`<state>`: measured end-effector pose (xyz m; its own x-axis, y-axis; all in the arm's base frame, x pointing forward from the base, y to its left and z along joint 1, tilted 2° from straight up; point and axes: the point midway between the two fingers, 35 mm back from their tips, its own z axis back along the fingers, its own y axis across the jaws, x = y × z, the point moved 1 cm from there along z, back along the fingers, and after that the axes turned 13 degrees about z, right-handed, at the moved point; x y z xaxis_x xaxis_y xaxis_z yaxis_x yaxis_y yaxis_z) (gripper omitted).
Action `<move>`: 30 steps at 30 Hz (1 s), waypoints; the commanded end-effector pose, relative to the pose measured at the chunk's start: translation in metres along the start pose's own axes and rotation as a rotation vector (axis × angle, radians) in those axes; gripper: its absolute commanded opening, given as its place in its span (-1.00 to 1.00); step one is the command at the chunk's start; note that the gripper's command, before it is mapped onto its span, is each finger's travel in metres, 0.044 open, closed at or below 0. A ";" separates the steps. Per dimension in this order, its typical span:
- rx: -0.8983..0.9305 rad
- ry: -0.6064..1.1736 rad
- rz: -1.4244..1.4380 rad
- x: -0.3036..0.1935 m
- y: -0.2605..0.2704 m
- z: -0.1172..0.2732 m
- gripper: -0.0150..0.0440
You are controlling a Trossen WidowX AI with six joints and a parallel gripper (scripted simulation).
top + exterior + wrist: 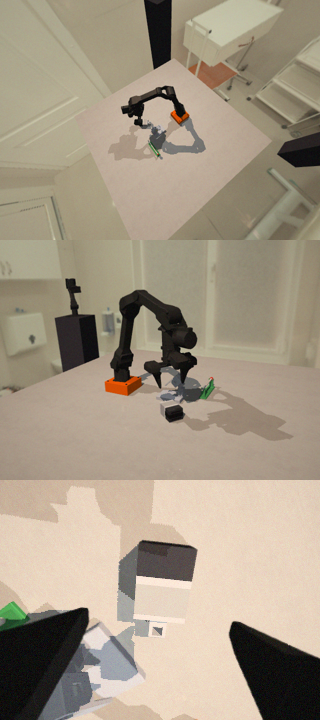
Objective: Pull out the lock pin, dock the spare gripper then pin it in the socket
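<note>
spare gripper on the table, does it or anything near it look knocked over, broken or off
Nothing stands out: the spare gripper lies beside the mount with no visible damage, and the pin rests in its green holder.

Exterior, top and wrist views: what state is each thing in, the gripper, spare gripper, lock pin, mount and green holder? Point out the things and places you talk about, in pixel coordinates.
gripper [136, 111] [171, 385] [160, 621]: open, holding nothing
spare gripper [145, 122] [171, 411] [160, 621]: on the table, undocked
lock pin [154, 149] [207, 383]: in the holder, out of the mount
mount [158, 129] [178, 398] [115, 662]: nothing docked
green holder [150, 147] [206, 395] [13, 610]: carrying the pin
</note>
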<state>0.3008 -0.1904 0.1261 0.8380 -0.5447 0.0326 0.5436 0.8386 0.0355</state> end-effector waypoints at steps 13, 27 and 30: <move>-0.003 0.009 -0.007 -0.002 -0.002 -0.065 1.00; -0.003 0.009 -0.007 -0.001 -0.003 -0.088 1.00; -0.003 0.009 -0.007 -0.001 -0.003 -0.093 1.00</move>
<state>0.3028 -0.1908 0.0382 0.8362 -0.5479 0.0238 0.5470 0.8364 0.0356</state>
